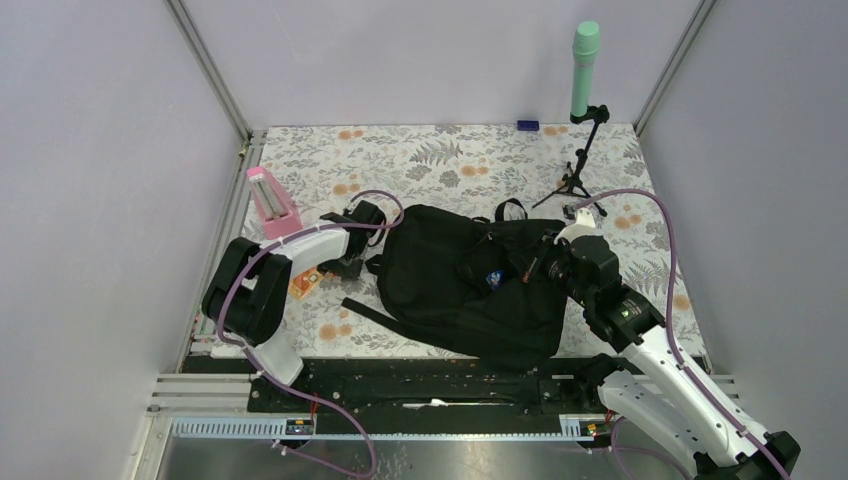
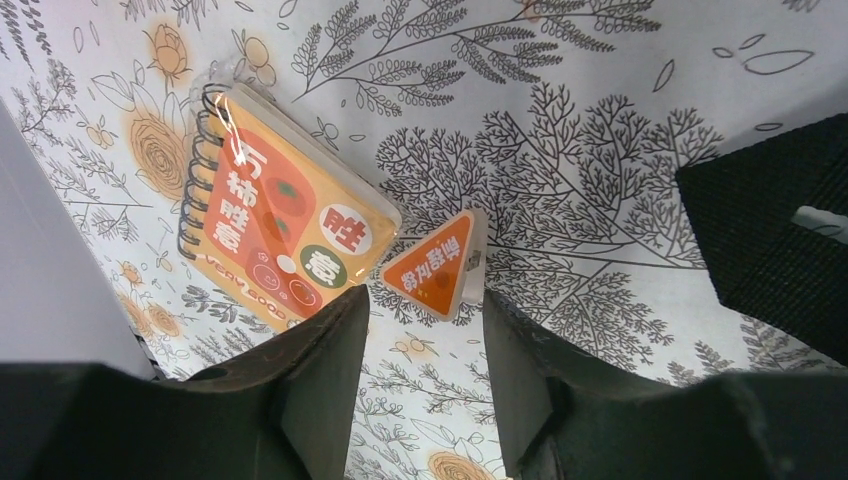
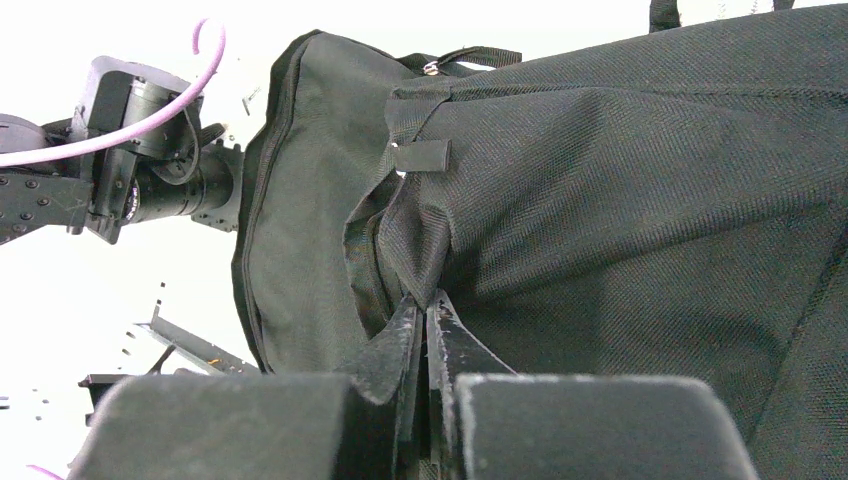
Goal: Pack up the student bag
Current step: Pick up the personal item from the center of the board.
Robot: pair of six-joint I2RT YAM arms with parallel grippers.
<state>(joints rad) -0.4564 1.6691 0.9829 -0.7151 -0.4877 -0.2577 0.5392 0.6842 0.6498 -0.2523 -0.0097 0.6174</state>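
The student bag [image 1: 450,290] is a large black backpack lying flat in the middle of the flowered table; it fills the right wrist view [image 3: 620,180]. My right gripper [image 1: 522,264] is shut on a fold of the bag's fabric beside a zip opening [image 3: 425,300], lifting it slightly. My left gripper [image 1: 337,266] is open and empty, hovering left of the bag [image 2: 425,312]. Just beyond its fingertips lie an orange spiral notebook [image 2: 275,235], also seen from above [image 1: 305,284], and a small orange triangular item [image 2: 435,268].
A pink stand [image 1: 270,200] sits at the left back. A green cylinder on a black tripod [image 1: 585,70] stands at the back right, with a small blue object [image 1: 527,125] behind. A bag strap [image 1: 395,322] trails towards the near edge.
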